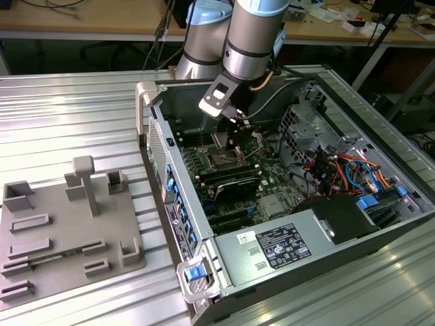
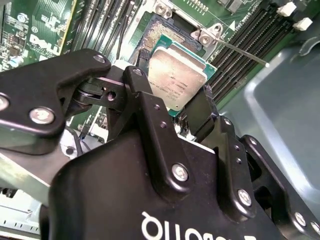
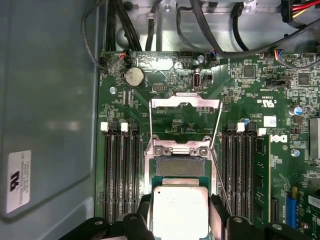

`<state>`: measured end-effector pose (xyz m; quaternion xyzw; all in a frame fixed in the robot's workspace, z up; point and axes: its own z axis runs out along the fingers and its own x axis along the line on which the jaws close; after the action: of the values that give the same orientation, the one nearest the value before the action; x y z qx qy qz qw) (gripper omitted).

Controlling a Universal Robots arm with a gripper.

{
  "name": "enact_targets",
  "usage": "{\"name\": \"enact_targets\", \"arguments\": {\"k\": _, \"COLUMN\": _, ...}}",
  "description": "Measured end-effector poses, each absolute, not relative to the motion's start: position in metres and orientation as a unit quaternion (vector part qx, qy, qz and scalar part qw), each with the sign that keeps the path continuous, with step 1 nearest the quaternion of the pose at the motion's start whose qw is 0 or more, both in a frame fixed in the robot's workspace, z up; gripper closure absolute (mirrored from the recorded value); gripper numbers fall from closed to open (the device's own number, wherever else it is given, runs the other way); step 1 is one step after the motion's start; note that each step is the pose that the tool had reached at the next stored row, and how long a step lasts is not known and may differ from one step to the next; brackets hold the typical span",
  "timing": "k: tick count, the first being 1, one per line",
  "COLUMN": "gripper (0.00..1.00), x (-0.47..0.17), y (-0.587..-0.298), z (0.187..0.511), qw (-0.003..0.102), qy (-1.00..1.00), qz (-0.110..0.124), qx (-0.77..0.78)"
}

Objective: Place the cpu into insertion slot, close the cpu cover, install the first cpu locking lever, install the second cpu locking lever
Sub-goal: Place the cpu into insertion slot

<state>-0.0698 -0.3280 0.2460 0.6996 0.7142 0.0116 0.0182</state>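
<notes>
My gripper [image 2: 173, 95] is shut on the cpu [image 2: 177, 79], a small square chip with a silver-grey top, its black fingers [image 2: 141, 82] pressing on two opposite edges. In the first wrist view the cpu [image 3: 180, 214] hangs just short of the insertion slot [image 3: 179, 167], partly overlapping its near edge. The cpu cover [image 3: 186, 103] stands swung open beyond the slot. A thin locking lever [image 3: 216, 165] is raised beside the slot. In the exterior view the gripper [image 1: 236, 134] is low inside the computer case, just above the insertion slot [image 1: 223, 161].
Long black memory slots [image 3: 120, 175] flank the socket on both sides. A grey power supply box [image 1: 272, 248] fills the near end of the case, and bundled cables [image 1: 340, 170] lie at the exterior view's right. A grey fixture plate [image 1: 61, 231] sits on the table at the left.
</notes>
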Motion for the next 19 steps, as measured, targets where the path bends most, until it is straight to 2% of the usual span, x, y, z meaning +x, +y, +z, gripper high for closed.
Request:
{"name": "enact_targets", "arguments": {"k": 8, "gripper": 0.45, "x": -0.069, "y": -0.328, "z": 0.236, "qw": 0.024, "qy": 0.714, "qz": 0.015, "qx": 0.699}}
{"name": "enact_targets", "arguments": {"k": 17, "gripper": 0.45, "x": -0.069, "y": -0.328, "z": 0.214, "qw": 0.024, "qy": 0.714, "qz": 0.015, "qx": 0.7}}
{"name": "enact_targets", "arguments": {"k": 19, "gripper": 0.45, "x": -0.069, "y": -0.328, "z": 0.213, "qw": 0.028, "qy": 0.714, "qz": 0.011, "qx": 0.699}}
